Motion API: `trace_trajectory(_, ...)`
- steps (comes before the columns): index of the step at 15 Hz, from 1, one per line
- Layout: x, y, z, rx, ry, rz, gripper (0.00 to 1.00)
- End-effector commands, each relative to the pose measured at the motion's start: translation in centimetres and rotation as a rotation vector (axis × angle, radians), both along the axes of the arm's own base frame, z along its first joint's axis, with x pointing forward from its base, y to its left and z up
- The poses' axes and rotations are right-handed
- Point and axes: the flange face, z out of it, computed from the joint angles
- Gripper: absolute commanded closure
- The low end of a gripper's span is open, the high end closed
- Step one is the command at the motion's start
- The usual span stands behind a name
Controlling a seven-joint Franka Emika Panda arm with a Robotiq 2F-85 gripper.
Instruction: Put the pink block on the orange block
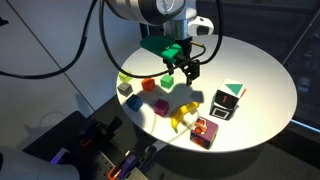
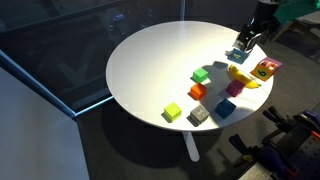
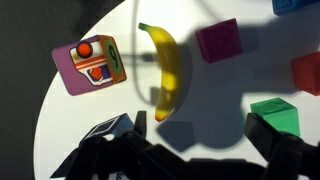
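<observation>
The pink block (image 3: pixel 218 40) lies in the upper middle of the wrist view, flat on the white round table (image 3: pixel 125 100). It is just right of a banana (image 3: pixel 168 75) and not touching it. The orange block (image 3: pixel 308 72) is cut off by the right edge of that frame, lower than the pink one, with bare table between them. A green cube (image 3: pixel 275 115) sits below it.

The gripper (image 3: pixel 195 140) is seen at the bottom of the frame, its jaws spread wide with nothing held between them. It is not yet placed over the pink block.

The block is judged to be light, rigid and smooth-faced, so little squeeze should be needed, though slipping is possible if it is pinched near an edge. It is best taken across two opposite flat sides, centred, with the underside left clear for stacking. Because the banana is close on one side, the faces not turned toward it are probably the easier pair to reach.
</observation>
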Motion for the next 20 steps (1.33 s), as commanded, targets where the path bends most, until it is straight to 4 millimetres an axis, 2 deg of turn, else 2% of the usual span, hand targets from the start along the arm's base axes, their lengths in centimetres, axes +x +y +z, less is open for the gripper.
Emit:
trace_trajectory(1,1.2,-0.6,-0.2,-0.022,0.001,-0.019,0.0)
trace_trajectory(10,-0.2,0.2,-3.1,-0.035,0.043,0.083,0.0)
trace_trajectory(20,-2.3,4.3,-7.1,-0.001,-0.015,0.333,0.0)
